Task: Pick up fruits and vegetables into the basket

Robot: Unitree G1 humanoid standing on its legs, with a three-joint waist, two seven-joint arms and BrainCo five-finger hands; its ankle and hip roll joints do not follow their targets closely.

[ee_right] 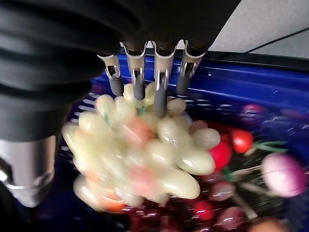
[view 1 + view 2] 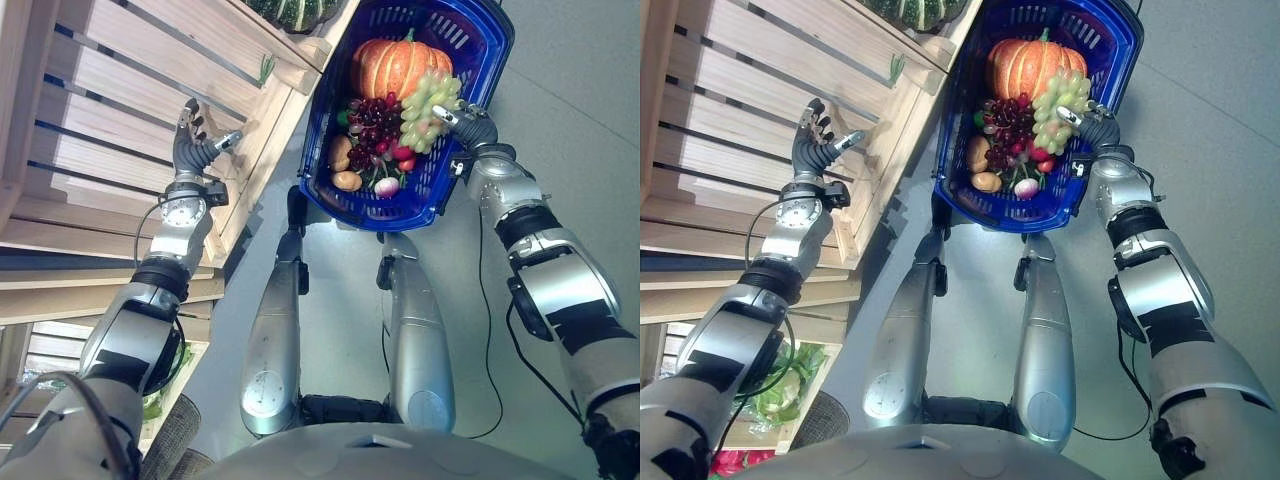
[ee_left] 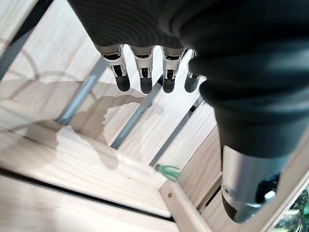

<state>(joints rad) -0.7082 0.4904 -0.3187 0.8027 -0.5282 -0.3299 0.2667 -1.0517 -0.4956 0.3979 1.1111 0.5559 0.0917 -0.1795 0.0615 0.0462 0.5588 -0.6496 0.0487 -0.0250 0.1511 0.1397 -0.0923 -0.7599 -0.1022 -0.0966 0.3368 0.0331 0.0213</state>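
A blue basket (image 2: 440,195) sits on the floor ahead of me. Inside it lie an orange pumpkin (image 2: 395,65), a bunch of green grapes (image 2: 428,105), dark red grapes (image 2: 372,125), a potato (image 2: 347,180) and a radish (image 2: 387,185). My right hand (image 2: 470,128) is over the basket's right side. Its straight fingers (image 1: 139,82) touch the top of the green grapes (image 1: 145,154), with the thumb apart beside the bunch. My left hand (image 2: 192,148) is raised in front of the wooden crates, its fingers (image 3: 145,77) spread and holding nothing.
Slatted wooden crates (image 2: 120,120) stand along the left, right beside the basket. A dark green squash (image 2: 290,12) lies in the top crate, a small green scrap lies in a corner of the next crate, and leafy greens (image 2: 780,385) fill a lower crate. Grey floor (image 2: 580,120) spreads to the right.
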